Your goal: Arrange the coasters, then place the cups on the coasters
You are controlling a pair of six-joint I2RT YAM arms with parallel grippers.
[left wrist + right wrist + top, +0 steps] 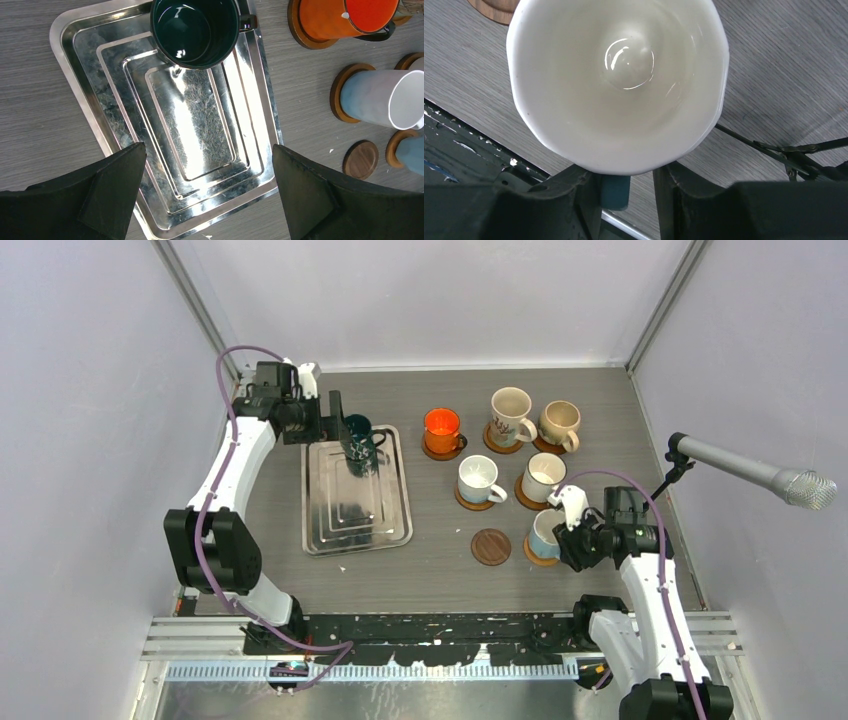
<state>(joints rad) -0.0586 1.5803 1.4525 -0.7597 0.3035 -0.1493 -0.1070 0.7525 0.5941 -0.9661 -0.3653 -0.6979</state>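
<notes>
1. Cups (441, 425) are sitting on coasters (428, 452) in six places on the right side of the worktop (440, 575), so most of the job is looking done.
2. My right gripper (626, 181) is standing a little open around the handle of the light blue cup (545, 533). A gap is showing on one side, so it is not squeezing. That cup is resting on its own coaster.
3. One bare coaster (490, 547) is lying just beside it.
4. The dark green cup (357, 435) is waiting on the silver tray (330, 530).
5. My left gripper (209, 150) is hanging wide open over the tray, holding nothing. I am thinking this cup is going on the bare coaster last.
</notes>
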